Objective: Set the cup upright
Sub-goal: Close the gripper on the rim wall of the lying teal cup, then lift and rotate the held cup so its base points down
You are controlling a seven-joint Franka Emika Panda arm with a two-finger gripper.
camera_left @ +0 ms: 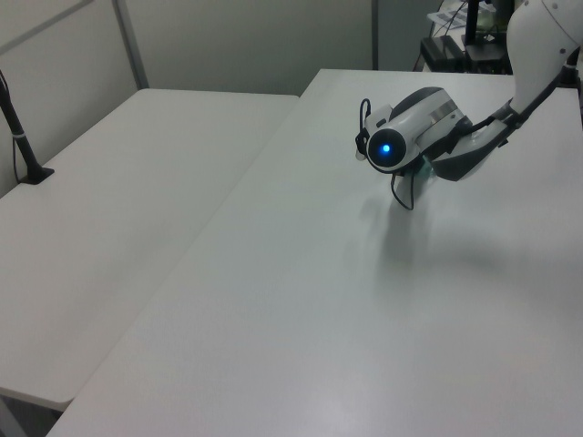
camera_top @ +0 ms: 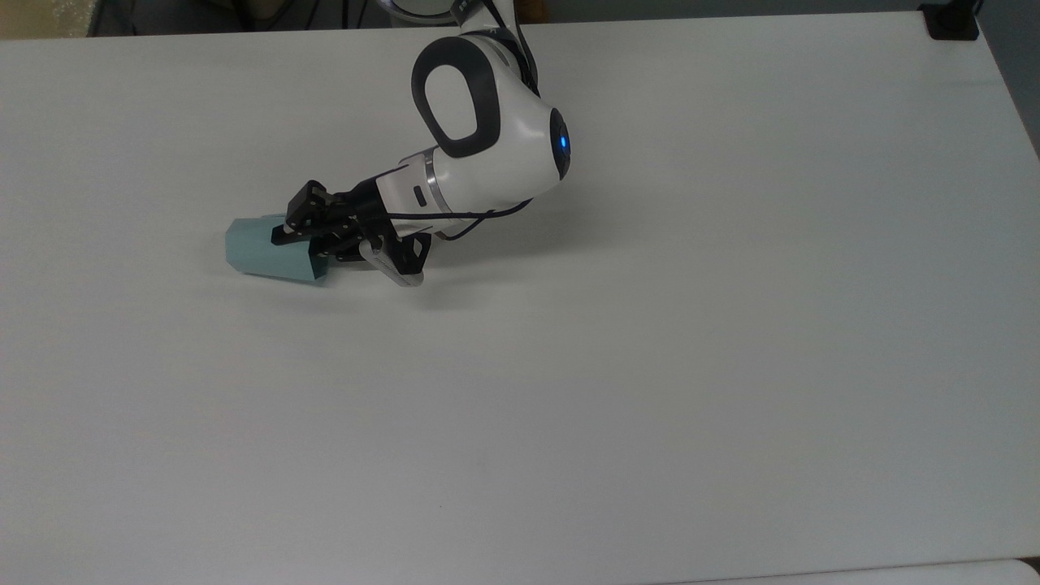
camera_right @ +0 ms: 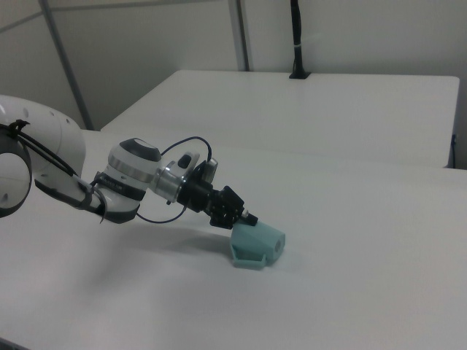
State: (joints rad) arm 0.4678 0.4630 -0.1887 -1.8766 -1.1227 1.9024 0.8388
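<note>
The pale teal cup [camera_top: 260, 253] lies on its side on the white table [camera_top: 650, 366], left of centre in the top view, its mouth turned toward the arm. My gripper [camera_top: 305, 244] reaches in low from the top view's right and is closing on the cup's upper wall at the rim, one finger over the outside and the other in the mouth. In the right view the cup [camera_right: 264, 245] rests flat, with the gripper [camera_right: 244, 218] pressed onto the top of its rim. In the left view the wrist [camera_left: 401, 146] hides nearly all of the cup.
A second white table [camera_left: 137, 182] stands beside this one across a narrow gap. A black post [camera_left: 23, 146] is clamped to its far edge, and a black clamp [camera_top: 946, 20] sits at the top view's upper right corner.
</note>
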